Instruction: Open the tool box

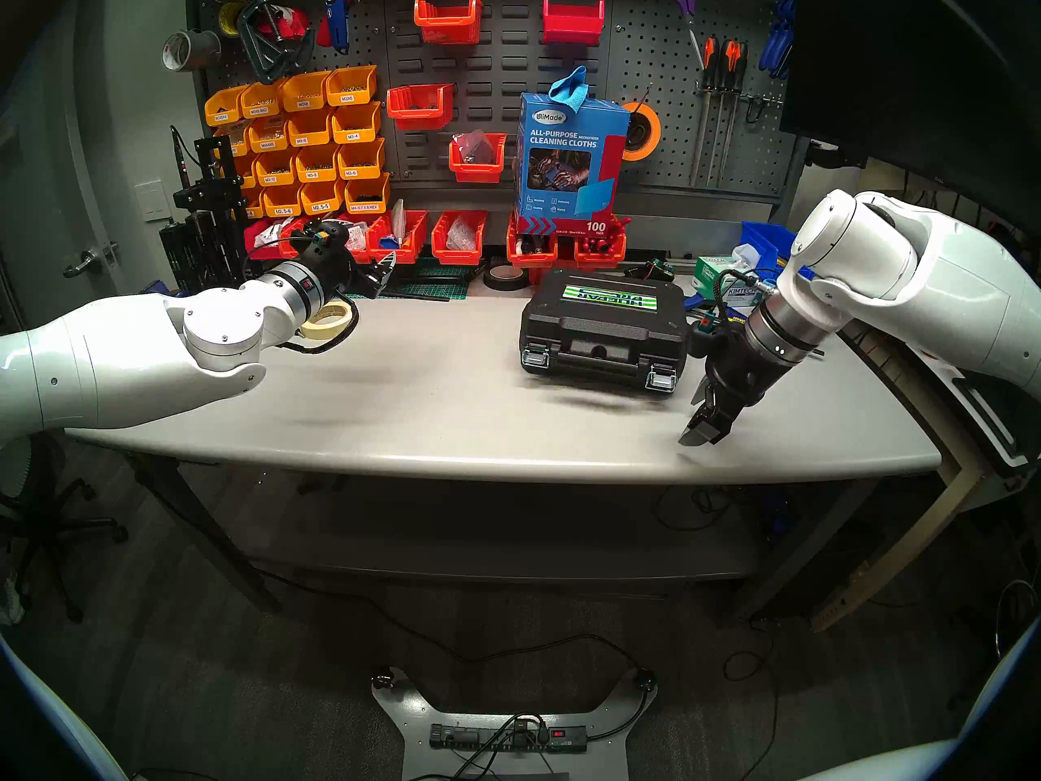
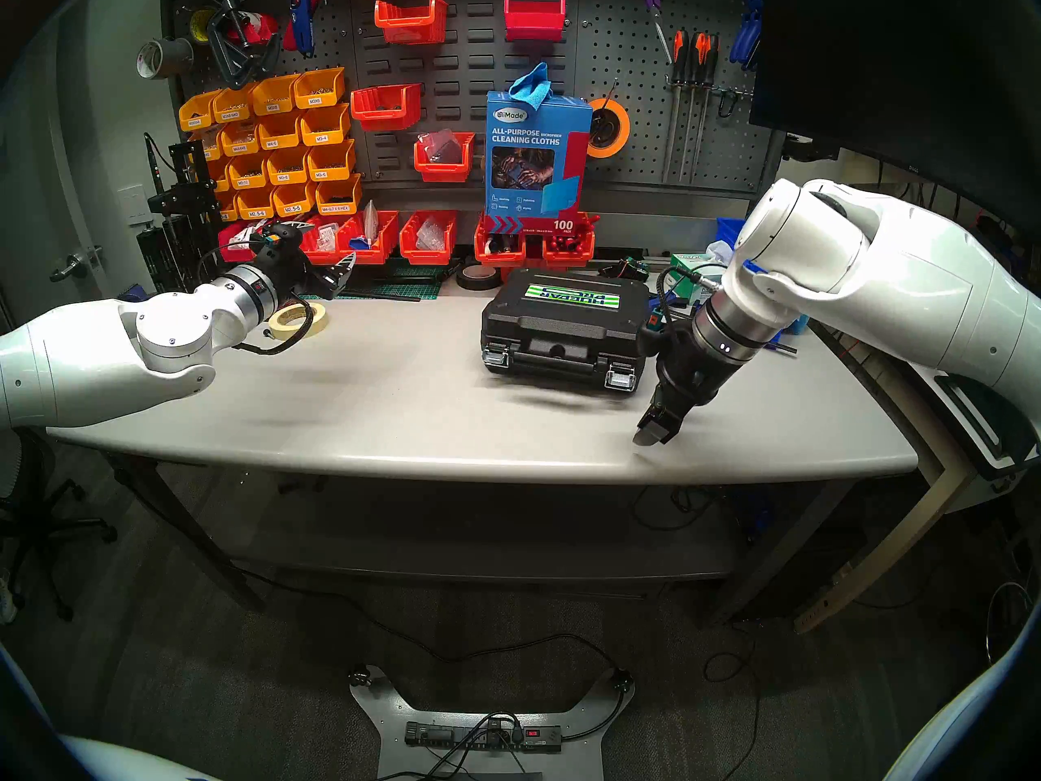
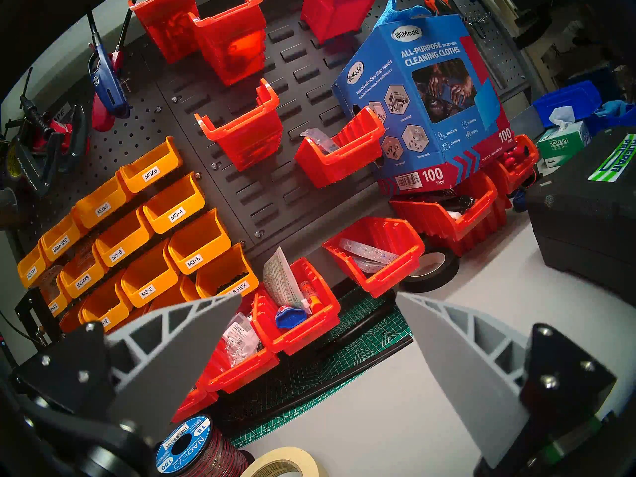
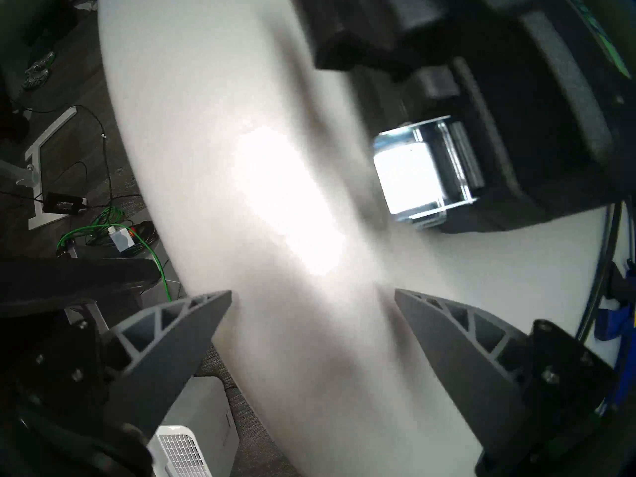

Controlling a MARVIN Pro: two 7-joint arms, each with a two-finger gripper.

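Tool box [image 1: 605, 328] lies flat on the bench [image 1: 394, 402], lid down; state of both front latches unclear. Right tool [image 1: 701, 431] is empty with its jaws apart, hanging tip-down just past the near latch's corner, clear of the case. Left tool [image 3: 318, 306] also spread and empty, well away. Get both latches free, then hook one fingertip under the lid's front lip by the handle and lift slowly

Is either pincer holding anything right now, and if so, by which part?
Nothing is held. The left pincer is open on empty air facing the bins, and the right pincer is open above the table, apart from the tool box.
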